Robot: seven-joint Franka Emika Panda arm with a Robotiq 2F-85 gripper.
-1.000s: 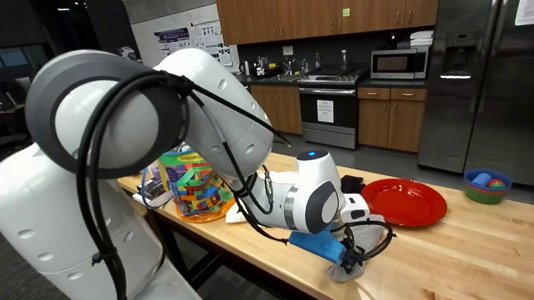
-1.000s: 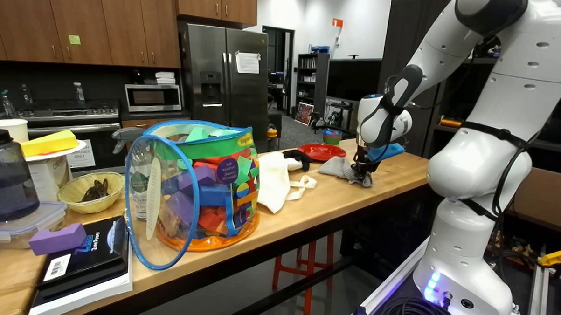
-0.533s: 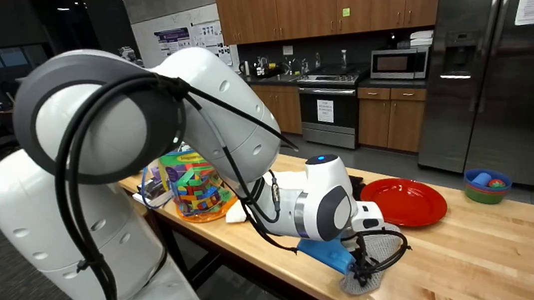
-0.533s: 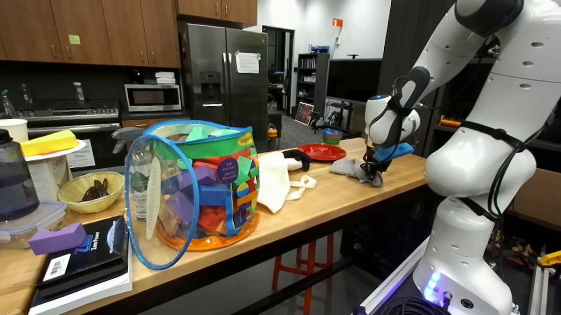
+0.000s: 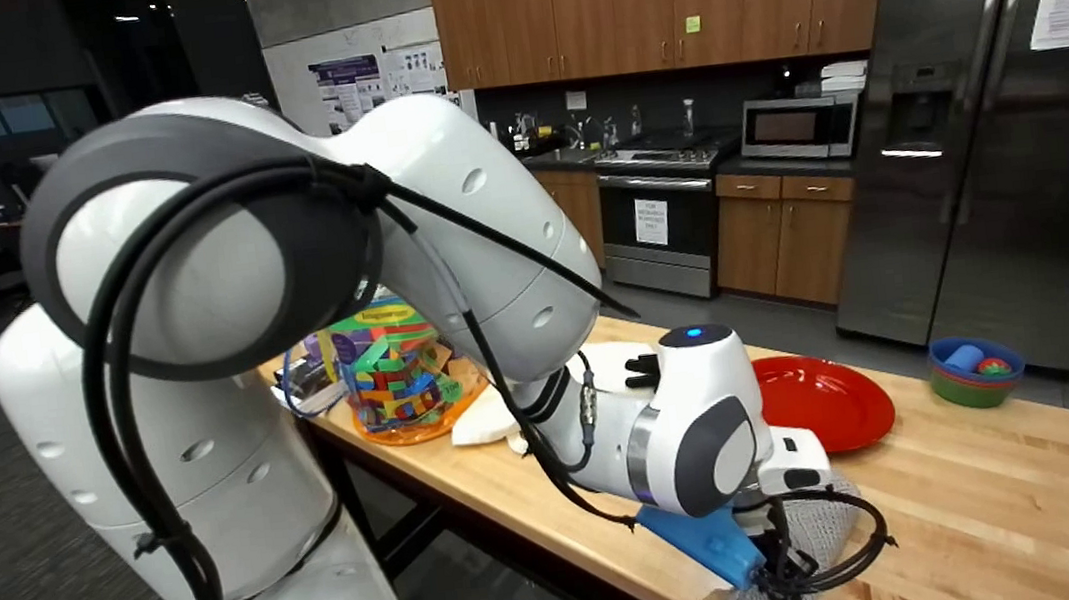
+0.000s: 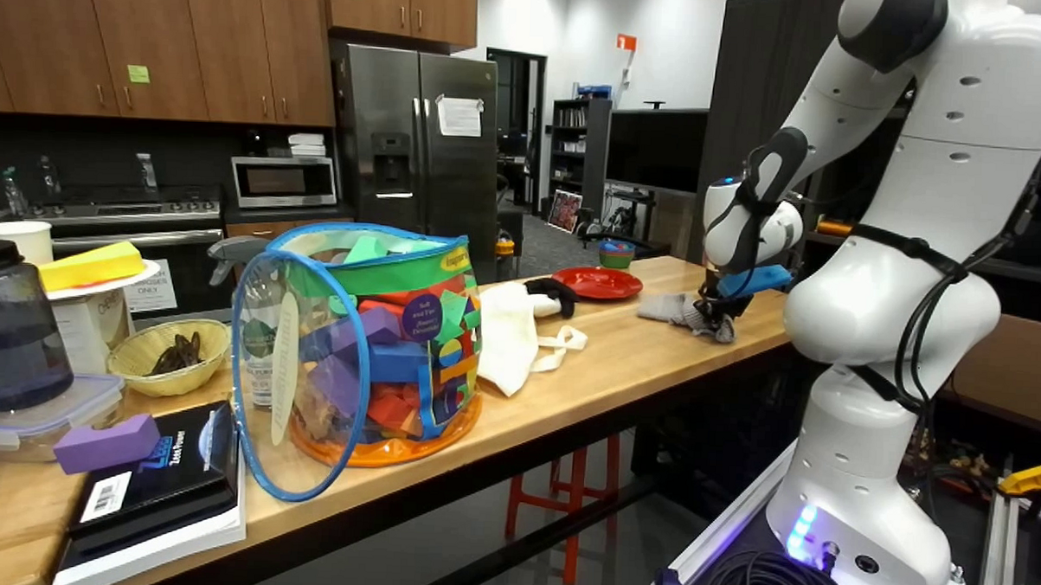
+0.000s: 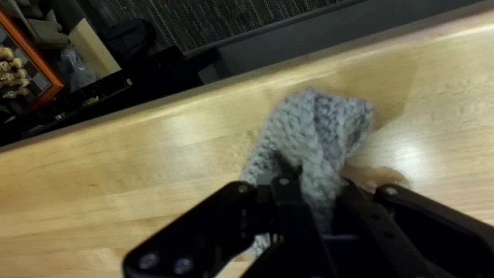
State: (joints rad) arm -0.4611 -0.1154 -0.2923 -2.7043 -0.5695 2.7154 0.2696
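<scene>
Black two-fingered claw (image 7: 316, 178), clamped on grey knitted cloth (image 7: 308, 135); bunching presumably secures limp fabric, leaving ends loose either side of claw. Pale wooden tabletop (image 7: 154, 162) below claw; cloth touching it. Glossy red round plate (image 5: 828, 402) near claw, lying flat.

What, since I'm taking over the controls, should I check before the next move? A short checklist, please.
1. Gripper shut on the grey cloth: ok.
2. Grey cloth inside the edge of the table: ok.
3. Grey cloth lifted fully off the table: not ok.
4. Red plate apart from the grey cloth: ok.
5. Red plate unobscured in both exterior views: not ok, the arm hides part.
</scene>
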